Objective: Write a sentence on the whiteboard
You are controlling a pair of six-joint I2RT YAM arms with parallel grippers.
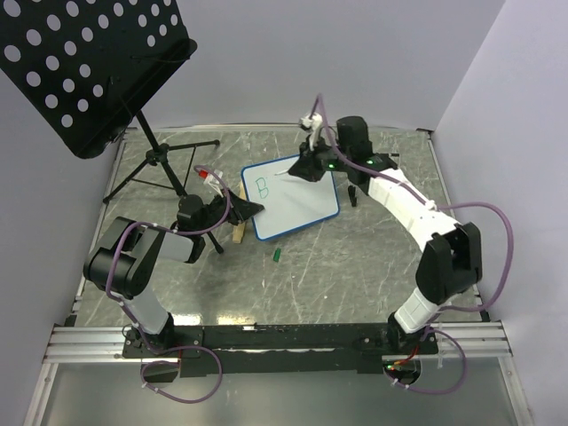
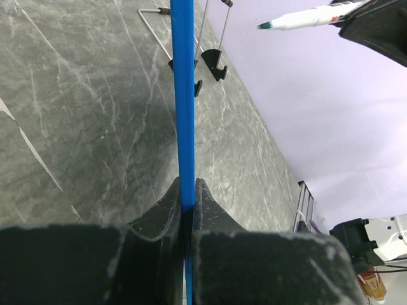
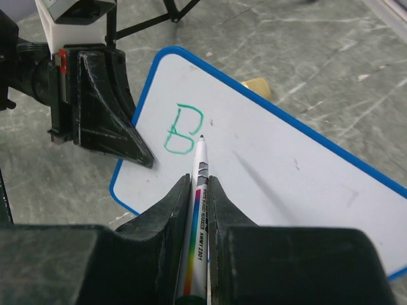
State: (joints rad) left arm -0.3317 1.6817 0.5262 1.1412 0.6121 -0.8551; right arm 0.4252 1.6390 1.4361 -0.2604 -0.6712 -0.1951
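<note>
left gripper [image 2: 188, 194] clamps whiteboard [image 3: 286, 165] rim | right gripper [image 3: 199, 184] pinches marker [image 3: 201, 157], tip maybe touching

The blue-rimmed whiteboard [image 1: 302, 213] is held askew over the table [image 1: 355, 266], its sentence [image 1: 261, 185] just a green "B" near one corner.

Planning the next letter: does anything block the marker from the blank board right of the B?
Nothing visible. The marker tip sits beside the green B, bare whiteboard beyond; the left end effector grips its rim elsewhere.

Smooth whiteboard [image 3: 286, 171] (slightly glossy); marbled stone-look table [image 1: 355, 266].
</note>
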